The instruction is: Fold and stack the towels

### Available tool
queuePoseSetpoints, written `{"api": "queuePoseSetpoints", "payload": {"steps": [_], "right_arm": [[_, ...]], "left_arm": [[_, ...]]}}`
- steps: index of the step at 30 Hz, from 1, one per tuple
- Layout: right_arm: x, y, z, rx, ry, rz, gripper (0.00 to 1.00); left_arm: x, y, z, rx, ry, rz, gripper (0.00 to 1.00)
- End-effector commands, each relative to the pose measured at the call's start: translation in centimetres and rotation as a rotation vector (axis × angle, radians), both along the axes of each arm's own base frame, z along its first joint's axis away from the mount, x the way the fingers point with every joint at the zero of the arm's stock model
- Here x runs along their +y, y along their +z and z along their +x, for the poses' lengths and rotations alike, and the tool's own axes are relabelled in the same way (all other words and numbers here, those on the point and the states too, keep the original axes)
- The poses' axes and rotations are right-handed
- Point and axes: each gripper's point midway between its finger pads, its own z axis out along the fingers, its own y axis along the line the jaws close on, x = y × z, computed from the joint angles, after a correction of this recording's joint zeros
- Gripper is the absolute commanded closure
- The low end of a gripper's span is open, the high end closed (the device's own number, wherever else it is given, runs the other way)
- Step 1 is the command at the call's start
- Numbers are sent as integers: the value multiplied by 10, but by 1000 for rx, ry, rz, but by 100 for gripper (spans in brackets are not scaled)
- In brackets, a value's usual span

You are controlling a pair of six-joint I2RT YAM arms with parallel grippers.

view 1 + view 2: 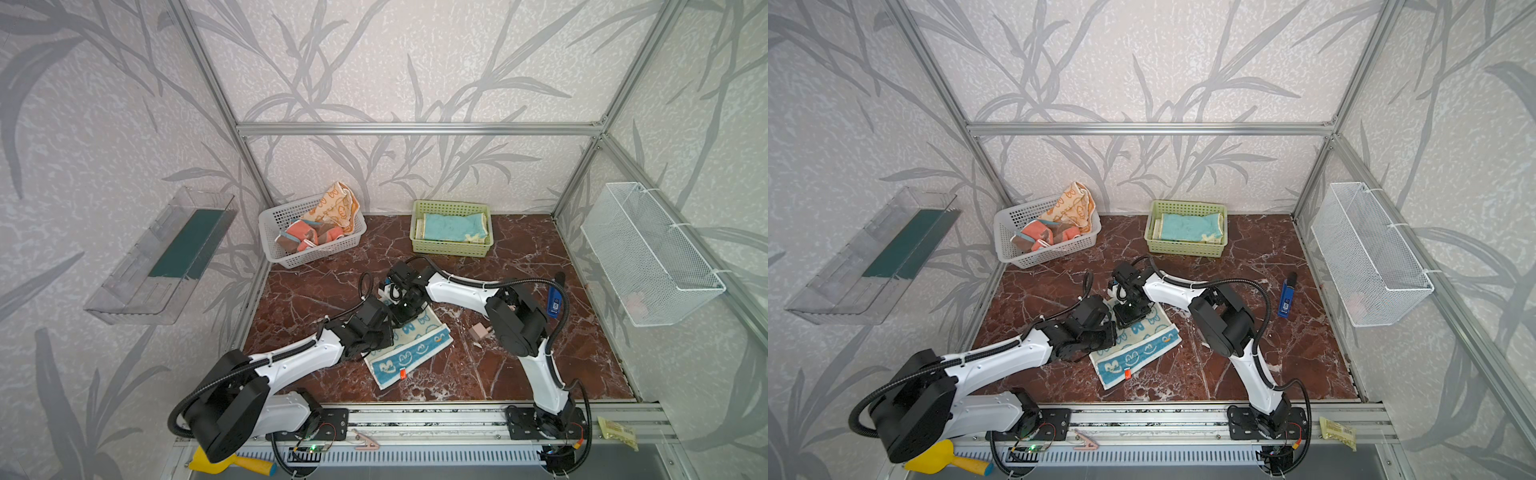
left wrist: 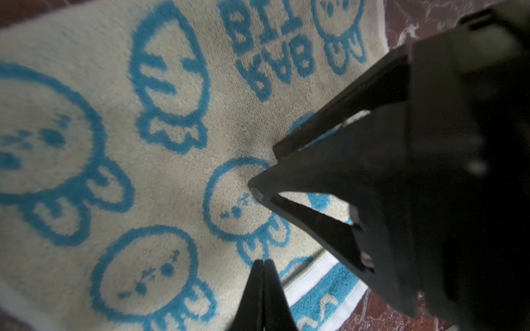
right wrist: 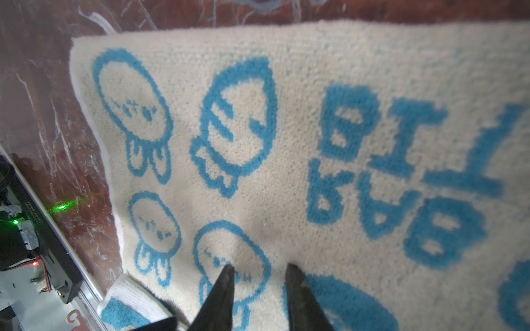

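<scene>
Two arms (image 1: 299, 359), white shells (image 1: 453, 291), black joints (image 1: 517, 320), ribbed black cables (image 1: 521, 282) (zip-tied), pointed black fingers (image 3: 220, 298), base plates (image 1: 332, 424) on the rail (image 1: 424, 419).

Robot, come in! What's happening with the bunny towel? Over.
Left gripper shut over cream terry towel with blue bunnies. Right gripper open, tips on it. Nothing else on towel.

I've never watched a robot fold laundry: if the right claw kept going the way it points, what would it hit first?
The blue-bunny towel: the right gripper points down at it and seems to touch it, though depth is unclear.
</scene>
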Motion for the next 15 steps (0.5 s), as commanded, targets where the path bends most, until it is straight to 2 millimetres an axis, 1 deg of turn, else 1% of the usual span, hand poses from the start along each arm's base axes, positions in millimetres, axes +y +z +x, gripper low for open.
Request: {"api": "queuePoseSetpoints", "payload": {"steps": [1, 4, 8, 12, 15], "right_arm": [[-34, -47, -10, 65, -44, -152, 68], [-34, -49, -10, 74, -51, -149, 69], [-34, -51, -9, 80, -54, -154, 69], [-37, -53, -8, 93, -64, -159, 69], [-39, -55, -7, 95, -68, -163, 69]], "left_arm": [[-12, -3, 10, -35, -23, -36, 94], [-10, -16, 6, -29, -23, -7, 91], [-24, -22, -12, -11, -99, 29, 91], [-40, -23, -40, 28, -187, 72, 89], [-51, -13, -68, 18, -277, 118, 88]]}}
